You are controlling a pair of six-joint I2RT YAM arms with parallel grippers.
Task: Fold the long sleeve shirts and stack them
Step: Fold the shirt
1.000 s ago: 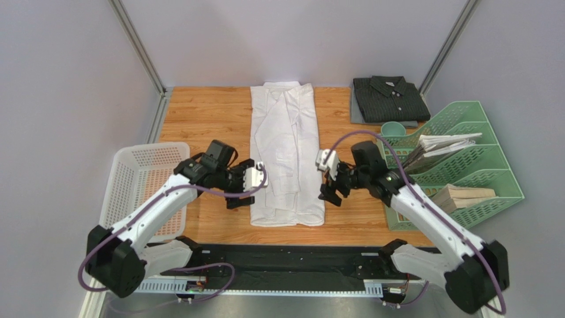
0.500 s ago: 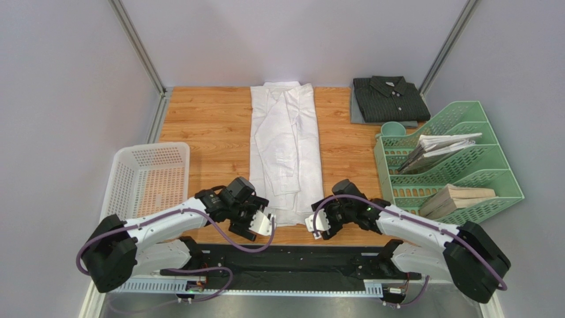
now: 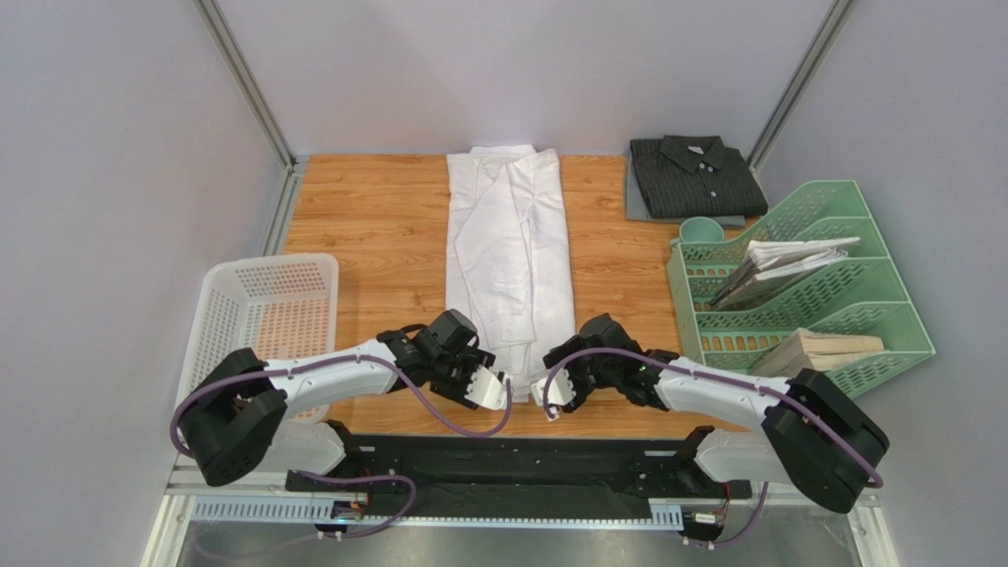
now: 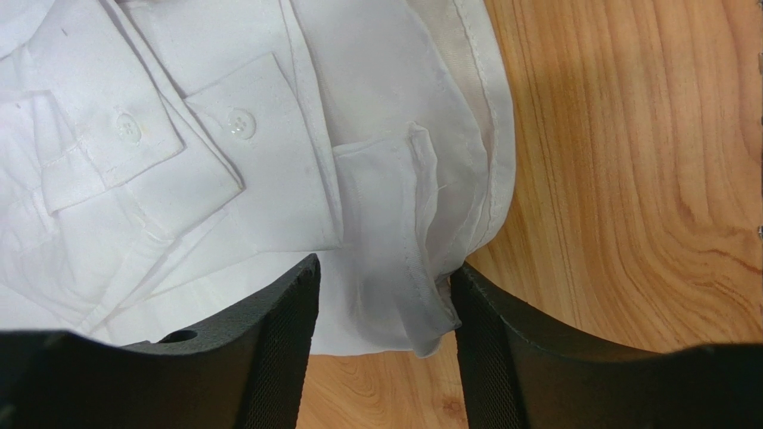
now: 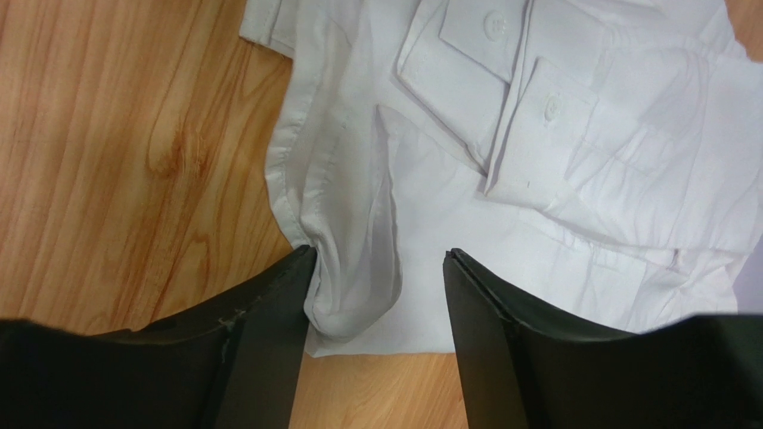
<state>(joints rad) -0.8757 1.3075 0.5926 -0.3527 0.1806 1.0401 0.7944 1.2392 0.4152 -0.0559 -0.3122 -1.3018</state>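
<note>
White shirt [image 3: 511,254] lies flat mid-surface, sleeves folded in. Its long axis runs from the far edge (collar) to the near edge (hem).

Left fingers [image 3: 483,386] are at the hem's near-left corner and right fingers [image 3: 551,395] at its near-right corner, each arm on its own side and about equally close.

Left wrist view: the two black fingers stand part-way apart over a raised fold of hem. The cloth touches the inner face of one finger and leaves a gap to the other, so it is not pinched. Right wrist view mirrors this, with a bunch of hem against one finger and a gap to the other.

Sleeve cuffs [image 4: 215,134], buttoned, lie just beyond the fingers toward the collar, and bare wood shows on the outer side of each corner.

Judgement: the step in hand is taking both hem corners. The pull would then carry the hem along the long axis toward the arm bases, sliding the whole shirt nearer. Both corners need to move evenly, or the thin cotton will skew and the loose cuffs will slide.

Charcoal shirt [image 3: 696,175] is folded at the far right corner of the surface [image 3: 367,213], well apart from the white one.

Green file tray [image 3: 870,319] with papers [image 3: 787,254] sits along the right edge, and the white mesh basket [image 3: 225,319] at the near left. Nothing lies on the white shirt or in the way of the pull
</note>
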